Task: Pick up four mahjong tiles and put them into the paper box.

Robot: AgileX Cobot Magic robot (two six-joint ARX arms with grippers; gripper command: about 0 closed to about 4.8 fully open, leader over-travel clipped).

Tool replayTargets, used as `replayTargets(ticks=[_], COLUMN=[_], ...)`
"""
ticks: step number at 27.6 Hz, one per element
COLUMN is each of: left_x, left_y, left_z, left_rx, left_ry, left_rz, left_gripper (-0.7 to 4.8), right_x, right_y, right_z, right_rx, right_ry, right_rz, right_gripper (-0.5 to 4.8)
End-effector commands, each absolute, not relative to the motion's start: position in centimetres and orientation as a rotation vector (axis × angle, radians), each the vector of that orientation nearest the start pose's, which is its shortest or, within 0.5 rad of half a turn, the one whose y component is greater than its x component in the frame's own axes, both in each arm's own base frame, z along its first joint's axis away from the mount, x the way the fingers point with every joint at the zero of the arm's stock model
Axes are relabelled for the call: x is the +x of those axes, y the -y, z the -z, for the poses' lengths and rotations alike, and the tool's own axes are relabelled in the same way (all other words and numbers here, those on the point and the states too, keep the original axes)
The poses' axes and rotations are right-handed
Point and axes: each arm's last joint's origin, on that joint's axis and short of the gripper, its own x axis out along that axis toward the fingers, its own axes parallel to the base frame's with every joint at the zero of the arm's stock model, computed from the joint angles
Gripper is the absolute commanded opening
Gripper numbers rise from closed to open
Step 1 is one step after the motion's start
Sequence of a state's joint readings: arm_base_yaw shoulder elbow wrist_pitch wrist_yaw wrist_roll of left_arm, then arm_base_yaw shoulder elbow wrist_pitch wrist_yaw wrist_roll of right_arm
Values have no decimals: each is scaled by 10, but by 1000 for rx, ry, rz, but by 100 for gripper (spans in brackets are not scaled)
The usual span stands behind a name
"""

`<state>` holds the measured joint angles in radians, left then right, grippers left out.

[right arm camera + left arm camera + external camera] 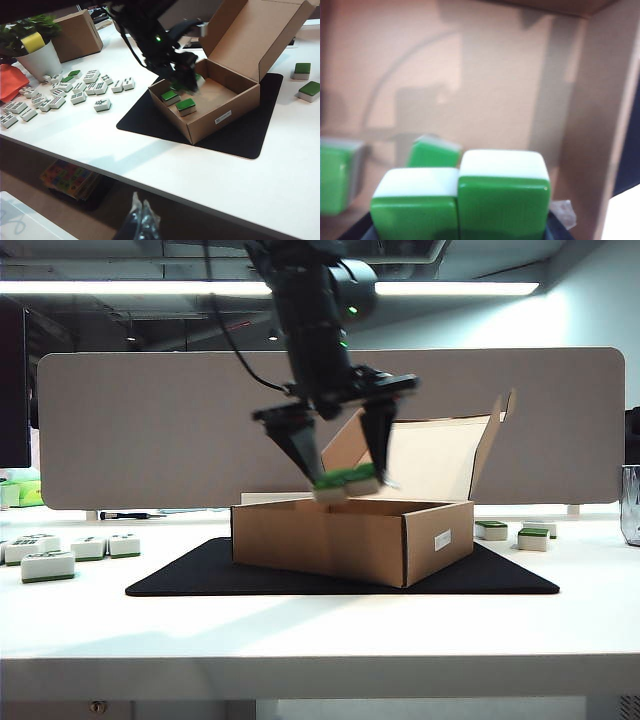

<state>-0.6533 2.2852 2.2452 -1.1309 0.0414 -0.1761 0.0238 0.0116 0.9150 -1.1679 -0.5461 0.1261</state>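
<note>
Right gripper [141,224] barely in view: only a dark blurred tip at the frame edge of the right wrist view, hung off the near side of the surface [280,165], well apart from the box; jaws shut, empty. Left gripper [340,468] hovered above the open paper box [350,535], partly motion-blurred, clamped on two mahjong tiles [348,481] side by side, green faces up. In left wrist view, gripper body cut off by frame edge; held tiles [465,200] filled the foreground. Two more tiles [178,100] lay on the box floor below the gripper, green up. Box sat on black mat [200,575], flap lid upright. Loose tiles [75,90] scattered on surface beside mat, markings too small to read.
</note>
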Motion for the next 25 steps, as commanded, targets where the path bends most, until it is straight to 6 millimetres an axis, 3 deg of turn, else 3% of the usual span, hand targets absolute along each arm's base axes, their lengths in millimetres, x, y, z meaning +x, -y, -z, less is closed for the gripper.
replayTargets(ticks=[1, 6, 12, 18, 22, 25], left_x=[380, 378, 379, 379, 379, 379], left_y=[306, 324, 331, 329, 327, 327], left_z=[-256, -233, -211, -210, -210, -210], left_rx=[260, 338, 372, 404, 456, 459], left_ry=[-1122, -1115, -1157, -1153, -1140, -1144], left_rz=[569, 630, 615, 575, 528, 524], left_gripper=[308, 308, 308, 312, 372, 377], right_x=[-53, -53, -53, -53, -53, -53], right_y=[-14, -14, -14, -14, -14, -14], right_z=[-313, -313, -313, -313, -313, -313], right_rx=[185, 186, 185, 185, 185, 185], right_ry=[-269, -269, -269, -268, -269, -268], right_rz=[-554, -554, -554, -554, -554, -554], right_gripper=[-1, -1, -1, -1, -1, -1])
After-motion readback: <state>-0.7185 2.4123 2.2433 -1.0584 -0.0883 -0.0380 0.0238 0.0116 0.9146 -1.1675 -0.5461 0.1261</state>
